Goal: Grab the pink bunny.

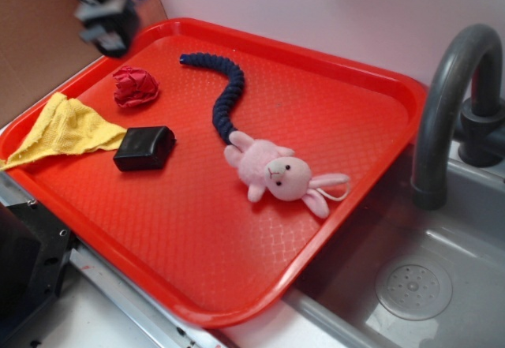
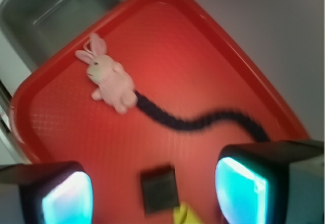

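The pink bunny (image 1: 276, 174) lies on its side on the red tray (image 1: 181, 245), right of the middle, ears pointing toward the sink. It also shows in the wrist view (image 2: 106, 76), far ahead and to the left. A dark blue braided rope (image 1: 226, 91) curves from the bunny's feet toward the tray's back; in the wrist view the rope (image 2: 203, 120) is blurred. My gripper (image 1: 110, 13) hangs high above the tray's back left corner, blurred. In the wrist view the gripper (image 2: 155, 193) is open and empty, with a wide gap between its glowing cyan pads (image 2: 241, 191).
A red wadded cloth ball (image 1: 135, 86), a black box (image 1: 144, 147) and a yellow cloth (image 1: 63, 131) lie at the tray's left. A grey sink (image 1: 410, 285) with a dark faucet (image 1: 450, 95) is on the right. A wall stands behind.
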`<state>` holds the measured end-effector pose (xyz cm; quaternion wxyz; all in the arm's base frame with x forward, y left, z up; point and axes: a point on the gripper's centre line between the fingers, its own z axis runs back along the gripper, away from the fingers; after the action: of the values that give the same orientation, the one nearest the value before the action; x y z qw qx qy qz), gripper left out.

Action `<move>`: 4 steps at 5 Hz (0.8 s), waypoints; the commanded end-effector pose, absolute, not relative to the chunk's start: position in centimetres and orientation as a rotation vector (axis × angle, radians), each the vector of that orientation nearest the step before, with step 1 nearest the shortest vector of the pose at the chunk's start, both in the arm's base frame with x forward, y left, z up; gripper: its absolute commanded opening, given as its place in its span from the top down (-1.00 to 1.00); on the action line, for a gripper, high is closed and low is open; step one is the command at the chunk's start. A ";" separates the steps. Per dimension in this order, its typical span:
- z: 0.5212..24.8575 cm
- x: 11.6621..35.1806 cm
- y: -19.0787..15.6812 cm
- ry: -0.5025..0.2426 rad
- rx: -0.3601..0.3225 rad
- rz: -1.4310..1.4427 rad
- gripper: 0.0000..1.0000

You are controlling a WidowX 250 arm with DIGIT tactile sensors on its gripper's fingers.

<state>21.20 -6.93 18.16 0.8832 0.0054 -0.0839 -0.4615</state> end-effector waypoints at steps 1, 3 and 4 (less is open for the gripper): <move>15.1 22.6 -11.5 -0.177 0.041 -1.127 -1.00; 10.7 22.5 -14.0 -0.092 -0.034 -1.203 -1.00; 8.5 22.0 -15.3 -0.046 -0.053 -1.235 -1.00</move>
<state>22.57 -14.34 7.58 0.8163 -0.0270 -0.0026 -0.5770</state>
